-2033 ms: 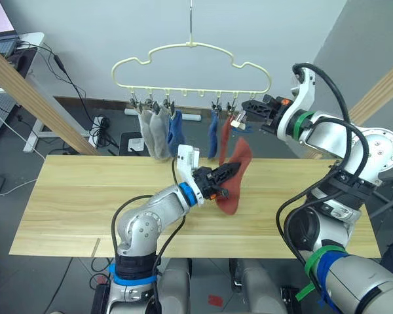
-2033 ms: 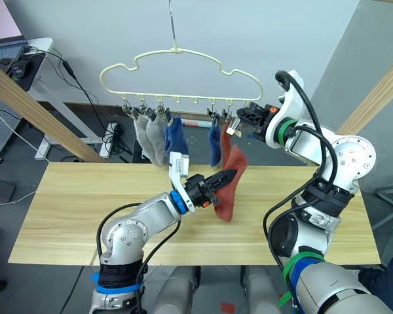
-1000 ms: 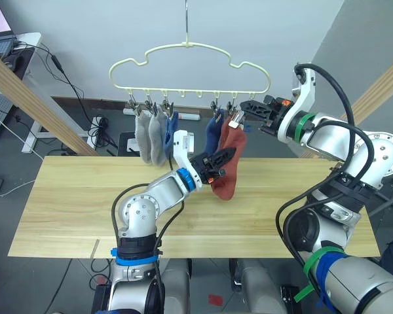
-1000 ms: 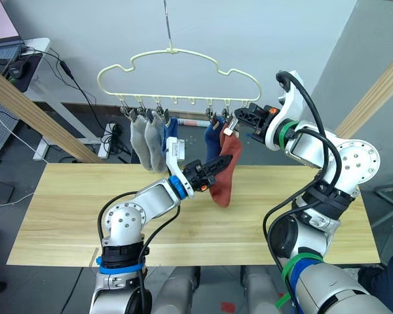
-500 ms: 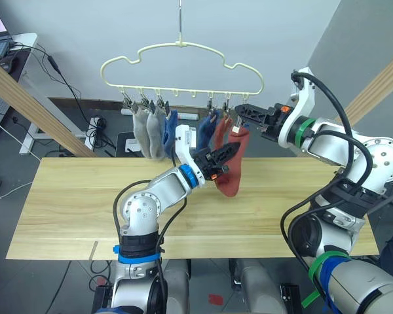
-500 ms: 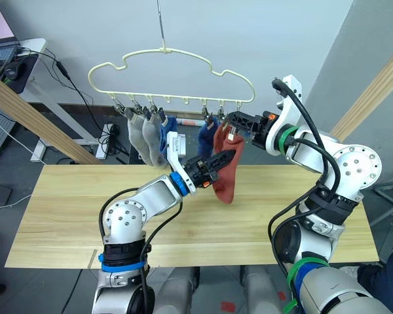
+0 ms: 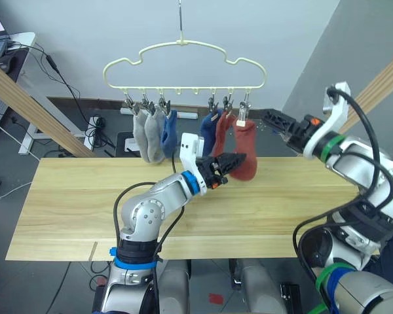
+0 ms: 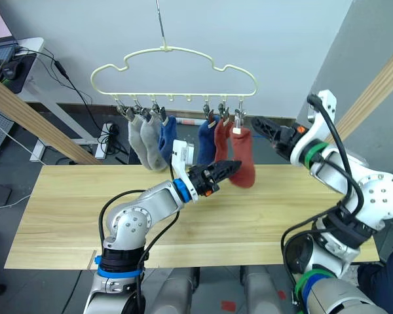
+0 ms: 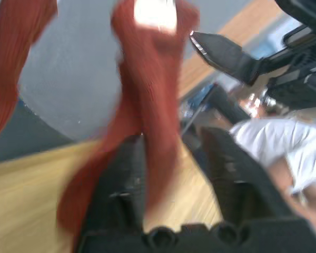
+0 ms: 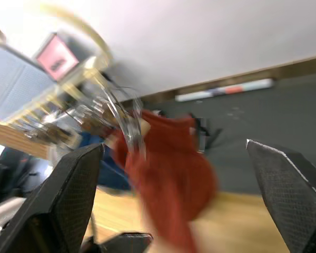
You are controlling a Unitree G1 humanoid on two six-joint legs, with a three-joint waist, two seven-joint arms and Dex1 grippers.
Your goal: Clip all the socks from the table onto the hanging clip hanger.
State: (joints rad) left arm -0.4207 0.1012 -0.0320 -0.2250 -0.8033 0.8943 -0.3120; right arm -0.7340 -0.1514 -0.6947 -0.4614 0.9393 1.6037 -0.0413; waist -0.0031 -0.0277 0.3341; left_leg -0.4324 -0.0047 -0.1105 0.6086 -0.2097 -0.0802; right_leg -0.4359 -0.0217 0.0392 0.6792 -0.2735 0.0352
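The pale yellow clip hanger (image 7: 183, 62) hangs above the table (image 7: 72, 196). Six socks are clipped along its lower bar: two light grey (image 7: 144, 134), two blue (image 7: 169, 134), two rust-red. The outer rust-red sock (image 7: 244, 156) hangs from the last clip (image 7: 242, 116), beside the other red one (image 7: 223, 134). My left gripper (image 7: 238, 159) is open, its fingers (image 9: 125, 176) apart on either side of that sock's lower part (image 9: 152, 79). My right gripper (image 7: 270, 117) is wide open, off to the right of the last clip (image 10: 129, 124), with nothing in it.
Thick wooden poles slant past on the left (image 7: 26, 91) and on the right (image 7: 380, 78). A desk with a laptop (image 7: 3, 46) stands at the far left, with cables and a power strip (image 7: 98, 124) on the floor behind the table.
My left gripper has opened and let go of the rust-red sock, which now hangs from the last clip. My right gripper has opened wider and drawn back to the right, away from that clip.
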